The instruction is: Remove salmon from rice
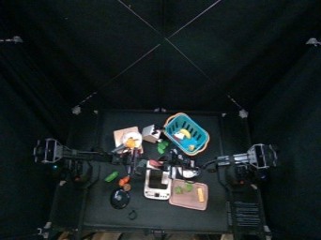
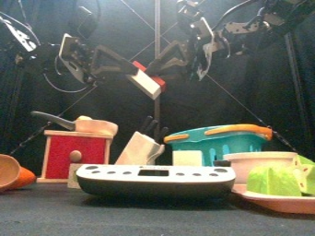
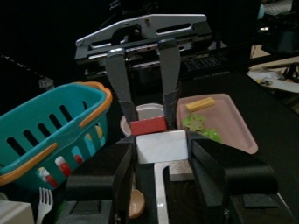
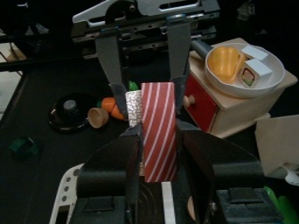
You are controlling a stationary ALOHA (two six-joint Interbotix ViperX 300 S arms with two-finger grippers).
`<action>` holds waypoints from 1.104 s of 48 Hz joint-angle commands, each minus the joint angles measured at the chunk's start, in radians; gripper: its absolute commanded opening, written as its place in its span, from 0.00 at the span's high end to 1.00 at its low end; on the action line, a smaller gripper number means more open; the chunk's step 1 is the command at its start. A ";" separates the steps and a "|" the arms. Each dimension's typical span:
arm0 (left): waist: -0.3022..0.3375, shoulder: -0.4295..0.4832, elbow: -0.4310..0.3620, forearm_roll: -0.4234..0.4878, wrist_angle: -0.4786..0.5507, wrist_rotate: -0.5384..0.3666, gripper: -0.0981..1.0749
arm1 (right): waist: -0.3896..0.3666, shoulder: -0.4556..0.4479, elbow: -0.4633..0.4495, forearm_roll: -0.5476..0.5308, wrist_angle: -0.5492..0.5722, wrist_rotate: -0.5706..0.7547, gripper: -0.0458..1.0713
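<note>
A toy sushi piece hangs in the air between both grippers, over the table's middle. In the front view it is a white rice block (image 2: 149, 83) with the red salmon (image 2: 138, 67) still against its upper side. In the left wrist view my left gripper (image 3: 162, 150) is shut on the rice block (image 3: 162, 145), with a red piece (image 3: 149, 126) at its far end. In the right wrist view my right gripper (image 4: 158, 144) is shut on the red-and-white striped salmon slice (image 4: 158, 131). Each wrist view shows the other gripper's fingers opposite.
Below stand a teal basket (image 2: 219, 143), a red wooden box with a pan on top (image 2: 74, 155), a white toy cooktop, a pink plate with green food (image 2: 277, 192) and an orange bowl (image 2: 10, 171). A black pot lid lies front left.
</note>
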 commanded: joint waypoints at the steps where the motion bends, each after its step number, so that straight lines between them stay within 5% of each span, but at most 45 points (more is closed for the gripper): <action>1: 0.003 -0.017 -0.009 -0.005 -0.012 0.003 0.45 | -0.006 -0.035 -0.005 0.015 -0.011 0.002 0.49; 53: 0.008 -0.017 0.003 -0.005 -0.014 0.003 0.45 | -0.002 -0.117 0.087 0.061 -0.037 0.003 0.50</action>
